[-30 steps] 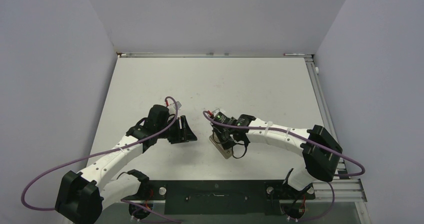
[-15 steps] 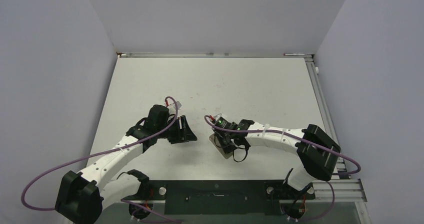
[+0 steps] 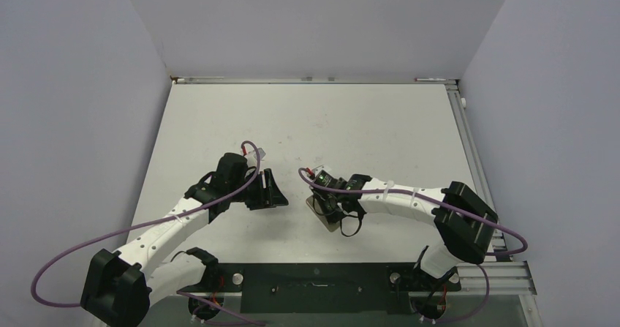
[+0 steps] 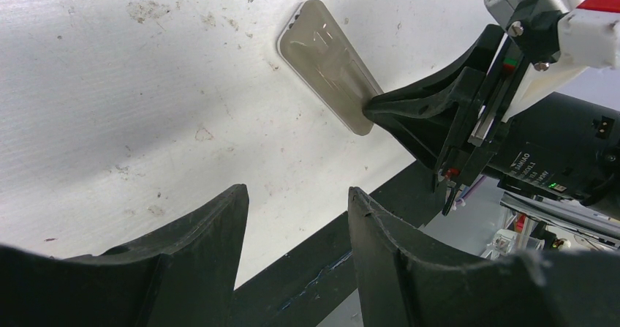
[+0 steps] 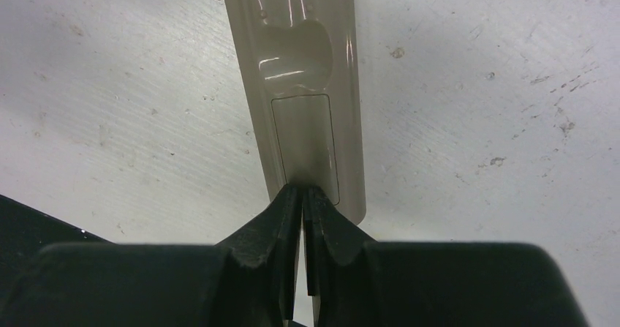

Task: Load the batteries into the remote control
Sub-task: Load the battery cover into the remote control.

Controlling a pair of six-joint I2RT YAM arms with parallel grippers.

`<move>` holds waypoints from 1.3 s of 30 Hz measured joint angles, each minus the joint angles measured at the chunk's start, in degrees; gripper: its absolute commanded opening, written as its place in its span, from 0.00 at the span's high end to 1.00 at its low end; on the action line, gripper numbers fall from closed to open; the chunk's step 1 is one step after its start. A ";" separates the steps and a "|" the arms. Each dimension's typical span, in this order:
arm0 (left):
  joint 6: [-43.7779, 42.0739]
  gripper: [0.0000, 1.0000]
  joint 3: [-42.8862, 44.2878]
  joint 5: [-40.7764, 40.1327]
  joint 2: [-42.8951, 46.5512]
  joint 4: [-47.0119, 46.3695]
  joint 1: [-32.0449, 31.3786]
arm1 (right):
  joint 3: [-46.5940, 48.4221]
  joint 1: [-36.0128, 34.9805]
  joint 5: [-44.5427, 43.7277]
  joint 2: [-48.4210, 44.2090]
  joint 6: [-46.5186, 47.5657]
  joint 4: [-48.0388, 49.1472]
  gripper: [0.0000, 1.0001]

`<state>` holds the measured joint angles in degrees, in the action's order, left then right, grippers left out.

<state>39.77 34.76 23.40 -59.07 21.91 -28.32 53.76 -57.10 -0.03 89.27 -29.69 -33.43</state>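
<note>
Here right fingers (image 5: 272, 221), pressed together, touch the remote control (image 5: 303, 85); left fingers (image 4: 208, 228) stand spread.

Soft, even light is seen overhead. Glare is caught on the remote control (image 5: 300, 100) at 12 o'clock; shadows are faint.

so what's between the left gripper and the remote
Only bare table lies between the left gripper and the remote, as the left wrist view shows.
</note>
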 measured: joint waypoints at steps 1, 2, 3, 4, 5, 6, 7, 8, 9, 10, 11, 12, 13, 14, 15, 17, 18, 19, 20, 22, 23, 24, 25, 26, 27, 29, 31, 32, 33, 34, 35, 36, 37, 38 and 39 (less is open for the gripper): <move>0.00 0.51 0.00 0.00 0.00 0.00 0.00 | 0.17 0.00 -0.17 0.00 0.00 -0.35 0.91; 0.00 0.51 0.00 0.00 0.00 0.00 0.00 | 0.37 0.00 -0.39 0.00 0.00 -0.70 0.91; 0.00 0.50 0.00 0.00 0.00 0.00 0.00 | 0.66 0.00 -0.76 0.00 0.00 -1.09 0.91; 0.00 0.51 0.00 0.00 0.00 0.00 -0.02 | 1.01 0.00 -1.11 0.00 0.00 -1.40 0.91; 0.00 0.51 0.00 0.00 0.00 0.00 -0.02 | 1.38 0.00 -1.40 -0.02 0.00 -1.64 0.91; -0.02 0.51 0.00 0.00 0.00 0.00 0.00 | 1.77 0.02 -1.70 -0.02 0.00 -1.79 0.91; 0.00 0.51 0.00 0.00 0.00 0.00 0.00 | 2.16 0.04 -2.03 -0.04 0.00 -1.90 0.91; 0.00 0.51 0.00 0.00 0.00 0.00 0.00 | 2.51 0.07 -2.29 -0.04 0.00 -1.90 0.91; -0.02 0.51 0.00 0.00 0.00 0.00 0.00 | 2.82 0.07 -2.56 -0.09 0.00 -1.90 0.91; -0.02 0.50 0.00 0.00 0.00 0.00 0.00 | 3.10 0.17 -2.75 -0.17 0.00 -1.90 0.91; -0.02 0.51 0.00 0.02 0.00 0.00 0.00 | 3.23 0.24 -2.82 -0.26 0.00 -1.84 0.91; -0.02 0.50 0.00 0.00 0.00 0.00 0.00 | 3.41 0.37 -2.86 -0.37 0.02 -1.84 0.91; -0.02 0.50 0.00 0.00 0.00 0.00 0.00 | 3.48 0.52 -2.97 -0.42 0.00 -1.81 0.91; -0.02 0.50 0.00 0.00 0.00 0.02 0.00 | 3.48 0.74 -3.04 -0.44 0.02 -1.77 0.91; -0.02 0.50 0.00 0.00 0.00 0.02 0.00 | 3.48 0.92 -3.06 -0.46 0.02 -1.79 0.91; -0.04 0.50 0.00 0.00 0.00 0.02 0.00 | 3.48 1.31 -3.04 -0.44 0.04 -1.66 0.91; -0.04 0.50 0.00 0.00 0.00 0.02 0.00 | 3.48 1.60 -2.99 -0.44 0.04 -1.44 0.91; -0.07 0.50 0.00 0.00 0.00 0.02 0.00 | 3.48 1.70 -2.95 -0.39 0.04 -1.09 0.91; -0.07 0.50 0.00 0.00 0.00 0.04 0.00 | 3.45 1.92 -2.86 -0.28 0.04 -0.68 0.91; -0.11 0.50 0.00 0.00 0.02 0.04 0.00 | 3.34 2.01 -2.47 0.28 0.04 0.35 0.91; -0.15 0.50 0.00 0.00 0.02 0.07 0.00 | 3.04 2.08 -2.08 0.63 0.04 1.11 0.91; -0.17 0.50 0.00 0.00 0.02 0.07 0.00 | 2.56 2.12 -1.84 0.90 0.02 1.64 0.91; -0.20 0.50 0.00 0.00 0.02 0.07 0.00 | 2.14 2.16 -1.55 1.18 0.02 1.88 0.91; -0.20 0.50 0.00 0.00 0.02 0.07 0.00 | 1.70 2.29 -1.27 1.51 0.02 2.14 0.91; -0.20 0.50 0.00 0.00 0.02 0.04 0.00 | 1.36 2.29 -1.36 1.77 0.13 2.19 0.91; -0.20 0.50 0.00 0.00 0.02 0.04 -0.02 | 1.31 2.34 -1.14 1.79 0.02 2.60 0.91; -0.17 0.50 0.00 0.02 0.02 0.04 0.00 | 1.27 2.36 -1.09 1.81 0.04 2.80 0.91; -0.17 0.50 0.00 0.02 0.02 0.04 0.00 | 1.27 2.36 -1.11 1.81 0.07 2.84 0.91; -0.17 0.50 0.00 0.02 0.02 0.04 0.00 | 1.27 2.36 -1.11 1.81 0.04 2.84 0.91; -0.20 0.50 0.00 0.02 0.02 0.04 0.00 | 1.27 2.36 -1.14 1.81 0.04 2.86 0.91; -0.17 0.50 0.00 0.02 0.02 0.04 0.00 | 1.27 2.36 -1.14 1.81 0.04 2.86 0.91; -0.17 0.50 0.00 0.02 0.02 0.04 0.00 | 1.27 2.36 -1.16 1.81 0.04 2.86 0.91; -0.20 0.50 0.00 0.02 0.02 0.04 -0.02 | 1.27 2.36 -1.16 1.79 0.04 2.84 0.91; -0.17 0.50 0.00 0.02 0.02 0.04 0.00 | 1.27 2.36 -1.18 1.79 0.04 2.84 0.91; -0.17 0.50 0.00 0.02 0.02 0.04 0.00 | 1.27 2.36 -1.20 1.77 0.04 2.82 0.91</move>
<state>39.59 34.76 23.42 -59.05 21.96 -28.32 55.02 -54.74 -1.23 91.05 -29.65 -30.61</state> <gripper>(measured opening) 0.496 0.087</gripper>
